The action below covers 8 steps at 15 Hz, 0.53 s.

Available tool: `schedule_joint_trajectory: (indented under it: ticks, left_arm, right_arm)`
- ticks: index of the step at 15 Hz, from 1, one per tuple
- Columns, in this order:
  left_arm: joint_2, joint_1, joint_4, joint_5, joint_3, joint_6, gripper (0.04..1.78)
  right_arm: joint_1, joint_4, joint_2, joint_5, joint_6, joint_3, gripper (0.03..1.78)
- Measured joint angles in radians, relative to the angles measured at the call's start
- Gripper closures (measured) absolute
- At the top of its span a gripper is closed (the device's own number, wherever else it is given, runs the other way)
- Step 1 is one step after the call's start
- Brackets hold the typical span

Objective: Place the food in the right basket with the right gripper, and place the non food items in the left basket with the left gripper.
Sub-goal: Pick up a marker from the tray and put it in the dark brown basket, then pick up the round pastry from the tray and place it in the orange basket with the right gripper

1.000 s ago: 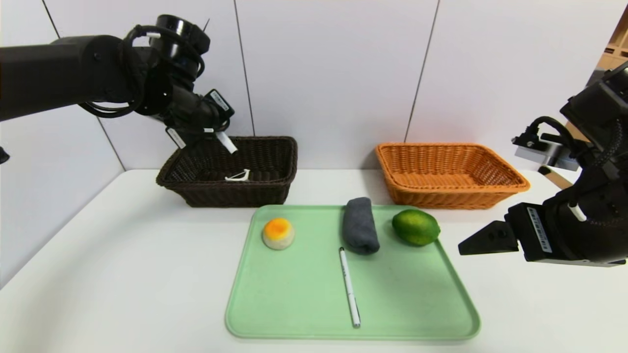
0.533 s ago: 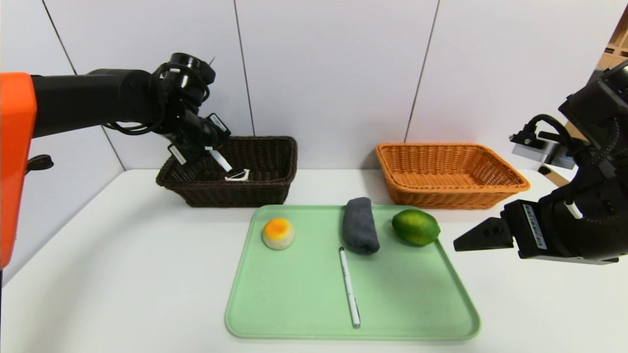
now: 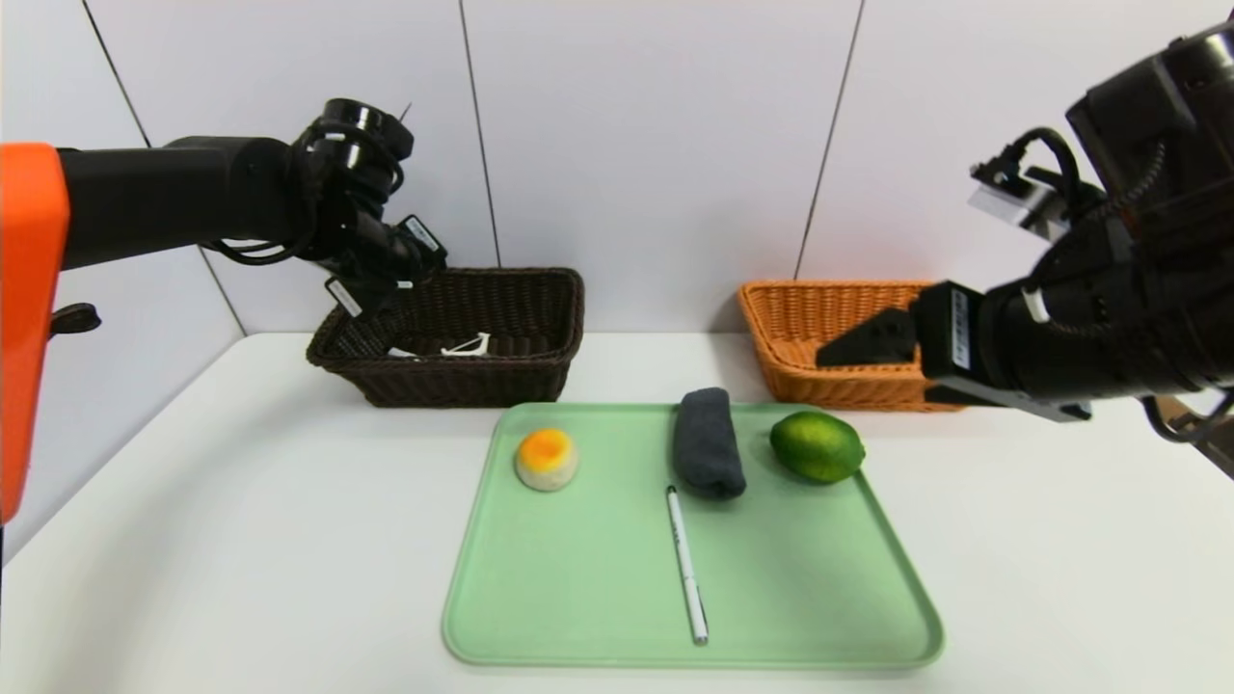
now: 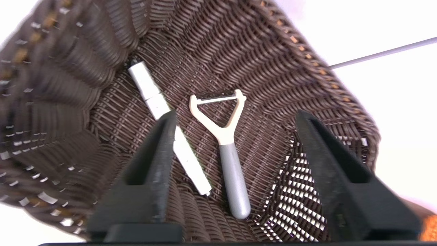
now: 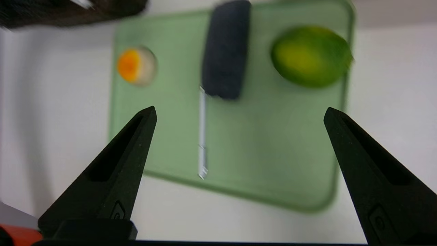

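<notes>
My left gripper (image 3: 381, 289) is open and empty over the dark brown left basket (image 3: 521, 376). Inside the basket lie a white pen (image 4: 153, 99) and a white Y-peeler (image 4: 227, 136). My right gripper (image 3: 848, 349) is open and empty. It hangs in front of the orange right basket (image 3: 786, 328), above the green lime (image 3: 817, 446). On the green tray (image 3: 540, 617) lie the lime, the pale bun with an orange top (image 3: 547, 458), the rolled grey cloth (image 3: 709, 456) and a second white pen (image 3: 686, 564).
Both baskets stand at the back of the white table against a white panelled wall. The tray lies in the middle of the table, in front of the gap between the baskets. Bare table shows to its left and right.
My left gripper dipped toward the dark basket and let go of the pen, which now lies inside. My right arm rose and moved left, from beside the tray to in front of the orange basket.
</notes>
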Motion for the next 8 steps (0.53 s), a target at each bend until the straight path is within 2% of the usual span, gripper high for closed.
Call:
schedule_joint_trajectory:
  ticks: [1, 5, 8]
  left_arm:
    - [-0.018, -0.007, 0.015, 0.0, 0.002, 0.005, 0.5]
    - [-0.146, -0.034, 0.123, 0.018, 0.132, 0.117, 0.35]
    - [-0.286, -0.039, 0.111, 0.033, 0.338, 0.267, 0.27]
  right_arm:
    - [0.031, -0.044, 0.033, -0.009, 0.043, -0.04, 0.12]
    - [0.177, -0.059, 0.21, -0.019, 0.203, -0.185, 0.12]
    - [0.25, -0.061, 0.363, -0.02, 0.241, -0.323, 0.12]
